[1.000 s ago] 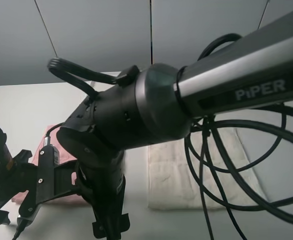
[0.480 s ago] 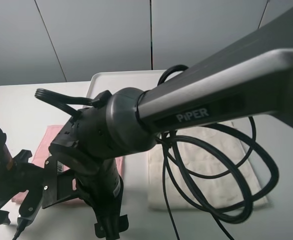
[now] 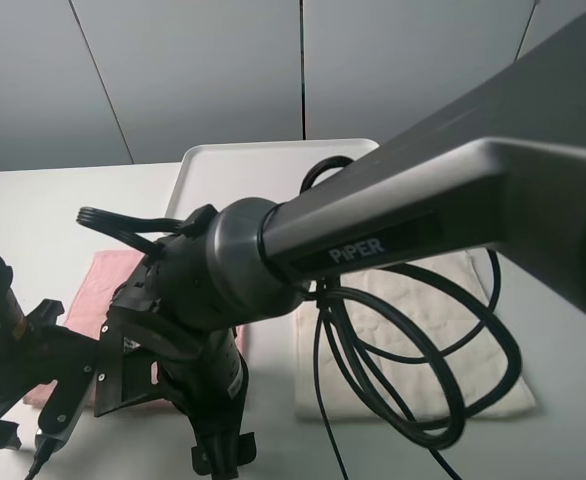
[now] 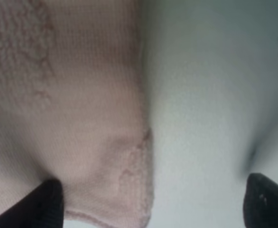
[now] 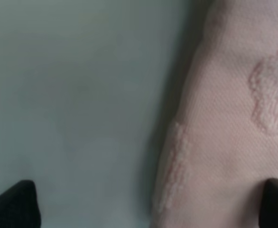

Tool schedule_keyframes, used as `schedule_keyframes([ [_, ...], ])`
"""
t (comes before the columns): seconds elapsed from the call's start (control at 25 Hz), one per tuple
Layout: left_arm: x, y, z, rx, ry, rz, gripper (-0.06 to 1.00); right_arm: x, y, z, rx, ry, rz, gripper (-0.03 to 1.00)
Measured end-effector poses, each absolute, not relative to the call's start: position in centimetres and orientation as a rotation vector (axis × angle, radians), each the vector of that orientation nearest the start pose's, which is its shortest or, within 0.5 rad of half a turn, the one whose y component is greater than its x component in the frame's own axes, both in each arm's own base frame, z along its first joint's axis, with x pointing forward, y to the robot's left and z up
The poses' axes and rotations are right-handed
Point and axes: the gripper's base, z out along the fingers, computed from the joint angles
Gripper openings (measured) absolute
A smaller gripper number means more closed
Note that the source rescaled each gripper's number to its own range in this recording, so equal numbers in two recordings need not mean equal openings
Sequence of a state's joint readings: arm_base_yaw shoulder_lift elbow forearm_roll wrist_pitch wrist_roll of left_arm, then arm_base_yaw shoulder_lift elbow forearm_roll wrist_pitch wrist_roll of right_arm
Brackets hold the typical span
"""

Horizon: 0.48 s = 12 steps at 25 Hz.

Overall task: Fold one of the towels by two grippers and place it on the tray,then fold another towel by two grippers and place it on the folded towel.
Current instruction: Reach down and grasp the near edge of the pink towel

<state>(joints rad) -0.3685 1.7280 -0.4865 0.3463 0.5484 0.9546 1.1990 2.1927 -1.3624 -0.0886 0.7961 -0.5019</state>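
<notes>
The pale pink terry cloth towel [image 4: 82, 118] looked light and floppy. The black left gripper [image 4: 158, 202] and right gripper [image 5: 144, 202] gaped open over its edge; I'd pinch the corners.

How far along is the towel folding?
Nothing done yet: the tray looks bare where visible. In hand: left gripper and right gripper, both open, hover at edges of the pink towel. Left: fold it, tray it, then the same for the cream towel.

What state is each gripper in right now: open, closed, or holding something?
Left gripper: open, holding nothing, spread over the pink towel corner.
Right gripper: open, holding nothing, spread over the same towel's edge.
</notes>
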Motion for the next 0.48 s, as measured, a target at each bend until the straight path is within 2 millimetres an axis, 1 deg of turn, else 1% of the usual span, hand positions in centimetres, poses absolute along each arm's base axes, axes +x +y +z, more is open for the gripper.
schedule_keyframes([
  [0.48, 18.72, -5.5, 8.64, -2.16, -2.033, -0.172, 0.99, 15.29, 36.86, 8.61, -2.343, 1.993, -0.105, 1.0],
])
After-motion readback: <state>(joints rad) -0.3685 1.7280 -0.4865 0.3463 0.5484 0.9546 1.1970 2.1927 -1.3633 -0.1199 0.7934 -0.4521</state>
